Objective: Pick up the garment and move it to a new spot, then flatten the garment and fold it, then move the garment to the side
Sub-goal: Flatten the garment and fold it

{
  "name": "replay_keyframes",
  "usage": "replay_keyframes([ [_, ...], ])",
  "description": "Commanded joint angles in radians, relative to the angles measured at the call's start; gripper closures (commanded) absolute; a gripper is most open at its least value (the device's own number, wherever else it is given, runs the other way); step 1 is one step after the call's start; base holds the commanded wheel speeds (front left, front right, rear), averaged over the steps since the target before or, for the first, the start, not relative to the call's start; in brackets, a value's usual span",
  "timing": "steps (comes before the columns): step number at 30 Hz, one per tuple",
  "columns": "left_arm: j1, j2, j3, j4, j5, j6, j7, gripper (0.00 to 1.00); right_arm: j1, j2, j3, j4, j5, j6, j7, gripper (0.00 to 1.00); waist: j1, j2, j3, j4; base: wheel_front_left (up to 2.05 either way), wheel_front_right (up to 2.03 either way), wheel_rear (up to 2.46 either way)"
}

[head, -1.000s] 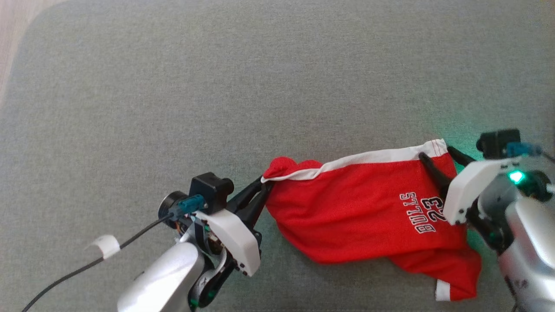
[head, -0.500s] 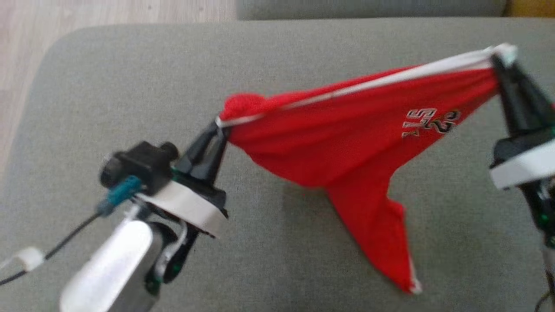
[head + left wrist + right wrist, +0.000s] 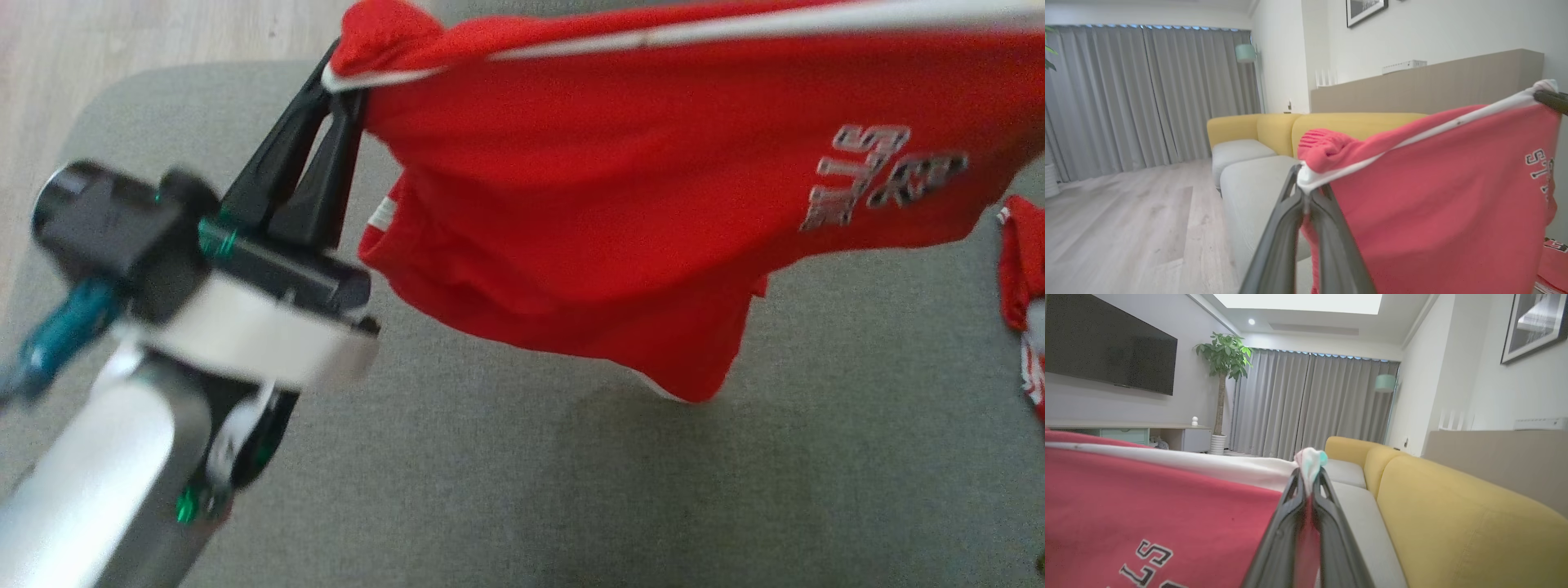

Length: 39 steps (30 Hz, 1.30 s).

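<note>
Two grippers are both clamping the red garment. On one end the left gripper is pinching the bunched, white-trimmed corner, jaws together on the cloth. On the other end the right gripper is pinching the opposite white corner, jaws together on it too.

The garment is hanging in the air between them, stretched out above the grey seat cushion. The white band is running taut along the top edge from one grip to the other. That is the long axis, going across the head view left to right. The rest of the cloth is drooping below the band, and I cannot tell if the lowest fold is touching the cushion. The lettering is sitting nearer the right grip.

Open grey cushion is spreading under the garment. Its rounded edge is lying beyond the left gripper, with wooden floor past it. Another red cloth is lying on the cushion at the right edge of the head view. A yellow sofa back is showing right of the fingers in the right wrist view.
</note>
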Motion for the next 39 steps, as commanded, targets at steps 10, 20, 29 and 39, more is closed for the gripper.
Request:
replay_keyframes([
  [10,-0.468,-0.197,0.070,0.676,-0.141,-0.189,-0.152,1.00,-0.612,-0.067,0.145,0.614,0.160,-0.001,-0.120,1.00,0.0001,0.0000,0.039,-0.007,0.00,0.00,0.00],
  [20,-0.561,-0.344,0.149,1.342,-0.210,-0.255,-0.406,1.00,-0.789,0.068,0.396,1.127,0.237,-0.001,-0.310,1.00,0.0001,0.0000,0.033,-0.070,0.00,0.00,0.00],
  [29,-0.394,-0.433,0.143,1.677,-0.281,-0.312,-0.433,1.00,-0.560,0.163,0.569,1.449,0.399,-0.001,-0.383,1.00,0.0001,0.0000,0.082,-0.080,0.00,0.00,0.00],
  [39,-0.196,-0.437,0.086,1.619,-0.234,-0.360,-0.547,1.00,-0.290,0.050,0.614,1.341,0.516,-0.001,-0.587,1.00,0.0001,0.0000,0.074,-0.054,0.00,0.00,0.00],
])
